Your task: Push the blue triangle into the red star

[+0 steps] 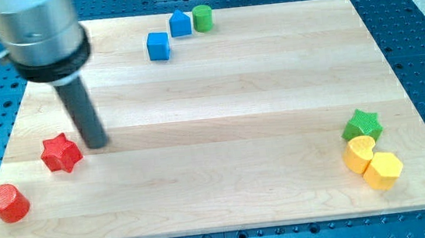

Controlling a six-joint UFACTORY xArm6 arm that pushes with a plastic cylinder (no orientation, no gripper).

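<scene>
The pale wooden board [226, 94] is shown, with the dark rod's tip [99, 143] resting just beside the red star-shaped block [62, 153], at its three o'clock. No claw is fitted, so no jaw state applies. The blue triangular block [180, 23] lies well apart, toward one o'clock from the tip, between a blue cube [158, 46] and a green cylinder [203, 17].

We see the blue triangle [180, 23] at upper centre, and the red star [61, 153] lying flat at centre left.
</scene>
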